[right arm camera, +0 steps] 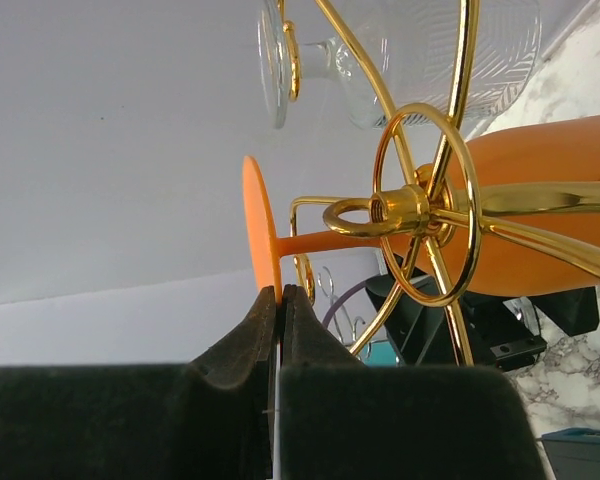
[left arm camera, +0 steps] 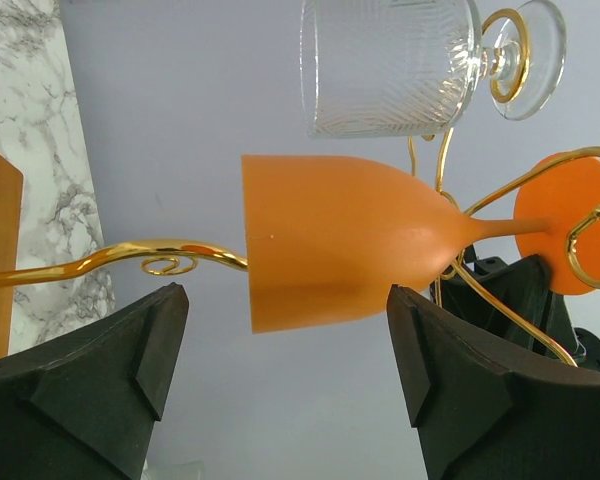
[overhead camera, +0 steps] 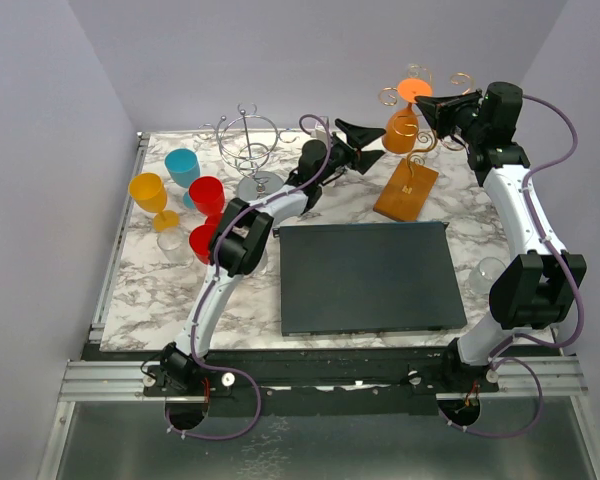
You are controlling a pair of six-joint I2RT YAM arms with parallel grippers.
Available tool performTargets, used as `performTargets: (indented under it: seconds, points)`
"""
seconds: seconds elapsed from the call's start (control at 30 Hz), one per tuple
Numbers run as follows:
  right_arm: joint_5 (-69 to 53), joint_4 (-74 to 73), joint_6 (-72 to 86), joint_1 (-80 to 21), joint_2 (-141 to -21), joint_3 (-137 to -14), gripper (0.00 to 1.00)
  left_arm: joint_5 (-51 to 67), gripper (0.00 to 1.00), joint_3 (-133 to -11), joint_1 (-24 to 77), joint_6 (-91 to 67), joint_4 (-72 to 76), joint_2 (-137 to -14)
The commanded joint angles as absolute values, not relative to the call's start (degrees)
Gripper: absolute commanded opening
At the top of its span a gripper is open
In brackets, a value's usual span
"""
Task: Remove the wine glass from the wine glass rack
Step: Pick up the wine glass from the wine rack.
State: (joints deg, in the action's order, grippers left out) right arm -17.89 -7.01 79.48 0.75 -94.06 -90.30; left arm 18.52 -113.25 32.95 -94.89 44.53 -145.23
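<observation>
Rear right of surface: wine glass rack, wine glass hung bowl-down on it, left fingers to its left, right fingers to its right. Rear centre: wire stand. Left: cups. Front centre: flat panel.

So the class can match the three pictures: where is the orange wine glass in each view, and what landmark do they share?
Top external: orange wine glass, upper right, hanging upside down.
Left wrist: glass at centre, mouth facing left.
Right wrist: glass at right edge, foot centre-left.
Shared landmark: the gold wire rack.
</observation>
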Motion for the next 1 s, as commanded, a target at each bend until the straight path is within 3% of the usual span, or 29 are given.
performTargets:
  seconds: [0.0,0.53,0.97]
  points:
    - [-19.8,-5.9,77.7,1.2,-92.3,-90.7,0.0,17.5,0.89,-111.5,32.5,-93.3,47.1,-140.1]
    - [-24.3,-4.6,76.3,1.2,-91.2,-90.6,0.0,16.3,0.99,-106.0,32.0,-90.6,45.0,-135.4]
    - [-28.3,-5.8,75.2,1.2,-90.9,-91.1,0.01,14.4,0.99,-101.5,31.7,-85.8,39.9,-130.0]
